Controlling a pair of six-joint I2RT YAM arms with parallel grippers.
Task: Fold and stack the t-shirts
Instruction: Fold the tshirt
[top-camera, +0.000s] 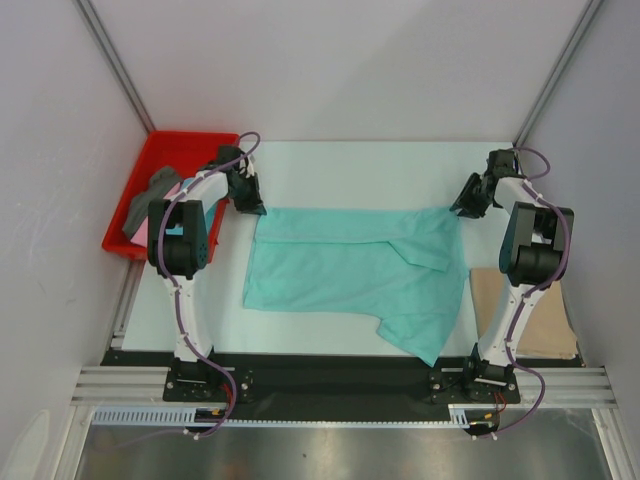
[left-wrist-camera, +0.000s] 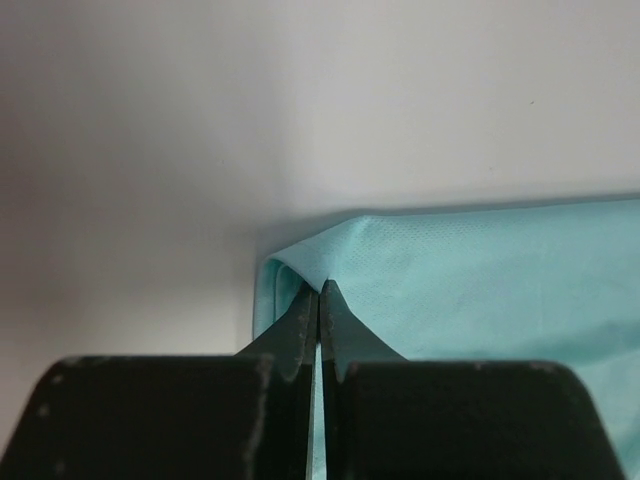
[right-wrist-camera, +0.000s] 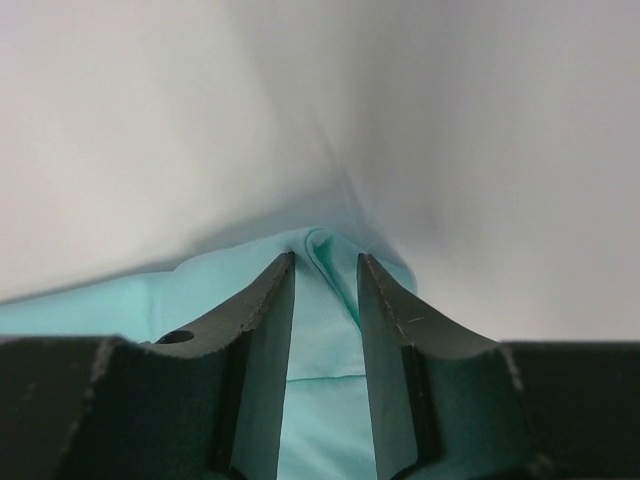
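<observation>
A turquoise t-shirt (top-camera: 350, 270) lies spread across the middle of the table, with one sleeve trailing toward the near edge. My left gripper (top-camera: 250, 205) is at its far left corner. In the left wrist view this gripper (left-wrist-camera: 319, 288) is shut on a folded edge of the shirt (left-wrist-camera: 480, 270). My right gripper (top-camera: 465, 207) is at the far right corner. In the right wrist view its jaws (right-wrist-camera: 326, 258) stand apart over a raised fold of the shirt (right-wrist-camera: 130, 295), and the cloth lies loose between them.
A red tray (top-camera: 190, 137) at the far left holds a dark grey shirt (top-camera: 150, 195) and a pink one (top-camera: 140, 232). A tan shirt (top-camera: 545, 320) lies flat at the right edge beside the right arm. Walls enclose the table.
</observation>
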